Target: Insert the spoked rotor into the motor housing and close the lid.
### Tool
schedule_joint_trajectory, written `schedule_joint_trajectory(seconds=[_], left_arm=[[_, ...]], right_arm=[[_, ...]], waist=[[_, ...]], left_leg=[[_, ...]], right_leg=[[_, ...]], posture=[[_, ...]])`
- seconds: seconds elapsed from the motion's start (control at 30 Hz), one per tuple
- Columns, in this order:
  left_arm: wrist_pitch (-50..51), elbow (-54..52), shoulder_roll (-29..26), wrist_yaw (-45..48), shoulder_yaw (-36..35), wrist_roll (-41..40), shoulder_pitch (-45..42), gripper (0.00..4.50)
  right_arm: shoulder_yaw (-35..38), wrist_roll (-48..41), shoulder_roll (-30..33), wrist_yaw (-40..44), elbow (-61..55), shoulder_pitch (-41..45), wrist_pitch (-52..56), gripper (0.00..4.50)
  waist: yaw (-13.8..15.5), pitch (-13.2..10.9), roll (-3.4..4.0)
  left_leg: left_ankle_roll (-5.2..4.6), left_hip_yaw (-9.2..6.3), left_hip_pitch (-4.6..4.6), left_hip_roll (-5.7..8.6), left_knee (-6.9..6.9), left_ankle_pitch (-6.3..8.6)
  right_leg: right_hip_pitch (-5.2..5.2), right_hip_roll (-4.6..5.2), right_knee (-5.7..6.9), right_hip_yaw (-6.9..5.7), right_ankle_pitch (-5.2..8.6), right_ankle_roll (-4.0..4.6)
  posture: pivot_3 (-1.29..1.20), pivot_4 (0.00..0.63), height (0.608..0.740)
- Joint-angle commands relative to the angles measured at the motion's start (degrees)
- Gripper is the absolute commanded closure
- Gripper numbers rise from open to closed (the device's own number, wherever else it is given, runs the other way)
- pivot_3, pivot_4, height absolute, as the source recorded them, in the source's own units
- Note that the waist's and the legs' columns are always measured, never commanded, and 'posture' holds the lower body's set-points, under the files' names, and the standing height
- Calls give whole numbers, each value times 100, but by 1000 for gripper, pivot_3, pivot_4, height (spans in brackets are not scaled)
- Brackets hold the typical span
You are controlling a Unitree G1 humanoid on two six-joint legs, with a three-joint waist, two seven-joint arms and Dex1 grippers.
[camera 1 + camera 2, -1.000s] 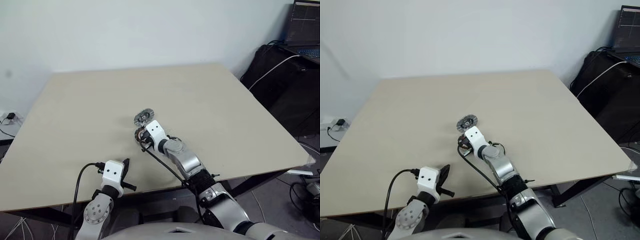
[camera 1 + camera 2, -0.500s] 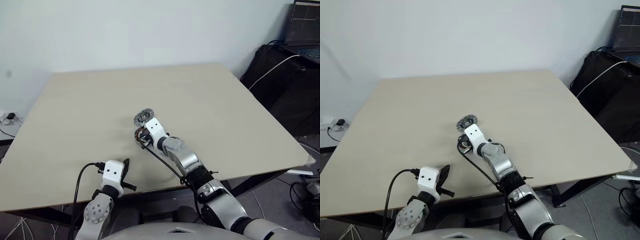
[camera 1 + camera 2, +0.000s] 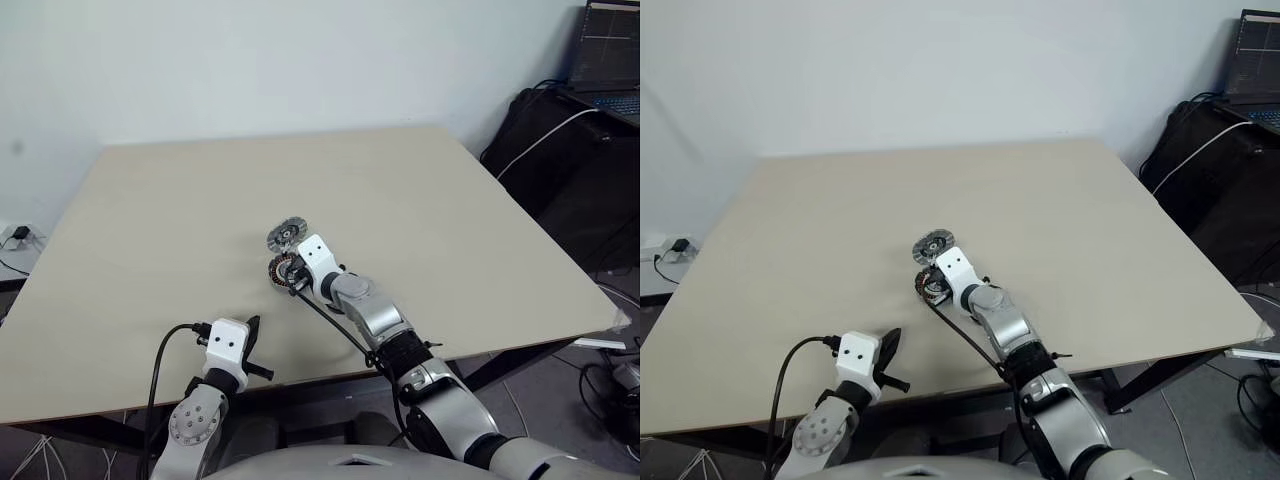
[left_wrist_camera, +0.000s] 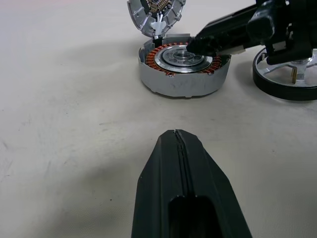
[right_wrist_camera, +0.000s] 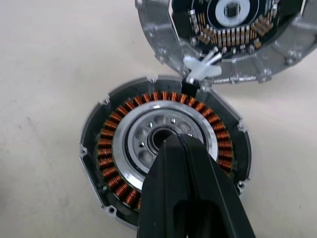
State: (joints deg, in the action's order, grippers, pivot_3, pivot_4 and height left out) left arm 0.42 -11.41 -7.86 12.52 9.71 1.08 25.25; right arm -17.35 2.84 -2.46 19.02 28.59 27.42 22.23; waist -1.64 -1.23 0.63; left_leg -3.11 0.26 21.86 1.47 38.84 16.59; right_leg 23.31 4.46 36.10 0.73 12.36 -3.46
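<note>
The housing lies mid-table with its hinged lid standing open. The closed, empty right gripper is poised over its silver centre. The rotor lies just beside, uninserted. The left gripper is closed, empty.

You won't find a single word, number, brand or sign to read here: the motor housing and its raised lid carry no legible marking, and the laptop screen in the far corner (just faint lines on dark) shows nothing you can make out.
</note>
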Motion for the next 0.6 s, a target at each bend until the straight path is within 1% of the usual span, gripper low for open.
schedule_joint_trajectory(seconds=[0.03, 0.37, 0.6], left_arm=[[-70, -155, 23, 9, 40, -35, -65, 4500], [-29, -209, 24, -6, 38, -42, -15, 4500], [-50, -235, 33, -28, 36, -39, 76, 4500]], right_arm=[[101, -41, -64, -3, -214, 66, -187, 4485], [1, 85, -229, -27, 252, 254, -407, 4485], [-92, 146, -272, 114, 229, 164, -385, 4485]], waist=[[-1, 0, 0], [-10, 0, 1], [-13, -1, 1]], left_leg=[[0, 0, 0, 0, 0, 0], [0, 0, 0, 0, 0, 0], [1, 0, 0, 0, -2, 0]], right_leg=[[0, 0, 0, 0, 0, 0], [1, 0, 1, 0, 0, 0], [2, 1, 1, 0, 0, 1]], posture=[[0, 0, 740], [0, 0, 740], [0, 0, 740]])
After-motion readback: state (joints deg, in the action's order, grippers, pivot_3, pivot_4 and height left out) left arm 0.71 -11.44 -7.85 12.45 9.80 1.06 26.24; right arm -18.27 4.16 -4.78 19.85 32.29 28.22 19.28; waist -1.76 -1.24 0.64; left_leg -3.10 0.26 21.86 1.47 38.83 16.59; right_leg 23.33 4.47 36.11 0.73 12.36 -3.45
